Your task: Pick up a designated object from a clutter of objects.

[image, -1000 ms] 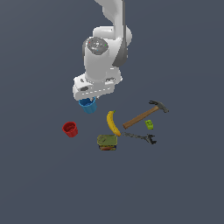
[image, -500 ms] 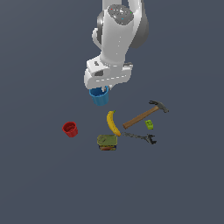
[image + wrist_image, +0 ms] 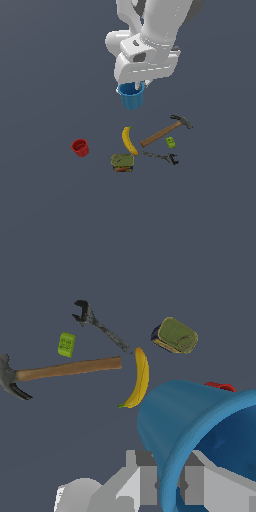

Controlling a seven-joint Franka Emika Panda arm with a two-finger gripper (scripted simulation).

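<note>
The bright blue cup (image 3: 131,96) hangs in the air under my gripper (image 3: 133,86), which is shut on its rim. It is well above the floor and the other objects. In the wrist view the blue cup (image 3: 190,426) fills the near side, with my fingers (image 3: 142,476) clamped on its wall. On the floor lie the yellow banana (image 3: 129,140), the wooden-handled hammer (image 3: 165,130), the green-brown can (image 3: 122,162), the lime-green block (image 3: 171,142) and the dark metal tool (image 3: 162,158). The red cup (image 3: 80,147) stands apart on the exterior view's left.
The wrist view shows the banana (image 3: 138,378), hammer (image 3: 60,370), can (image 3: 174,336), green block (image 3: 66,344), dark tool (image 3: 99,326) and a sliver of the red cup (image 3: 220,386) behind the blue cup. The floor is plain dark grey.
My gripper has risen with the blue cup in it and moved toward the exterior view's right. The objects on the floor have not moved.
</note>
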